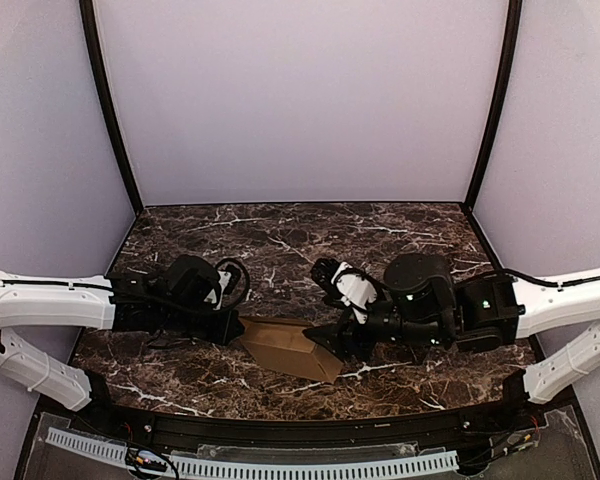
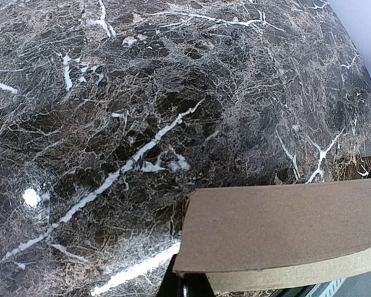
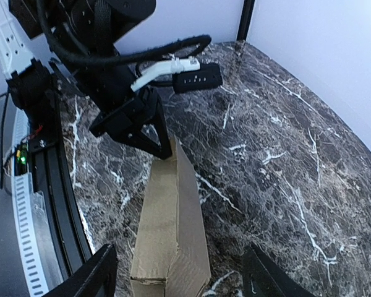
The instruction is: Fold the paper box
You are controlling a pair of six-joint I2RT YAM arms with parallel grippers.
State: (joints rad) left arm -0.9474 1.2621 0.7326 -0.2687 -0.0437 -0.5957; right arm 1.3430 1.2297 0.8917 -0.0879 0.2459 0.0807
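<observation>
A narrow brown thin-cardboard box (image 1: 285, 347) is held above the dark marble tabletop (image 1: 280, 240). The left gripper (image 3: 162, 141) pinches the box's left end. The right gripper (image 3: 185, 275) straddles its right end, fingers spread. Closing gently, with the pinched end anchored, should keep the walls square.

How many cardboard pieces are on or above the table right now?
1. The paper box is held above the front of the table; the left pincer grips its left end, the right pincer stands open around its right end. Smaller scraps could be hidden beneath them.
</observation>
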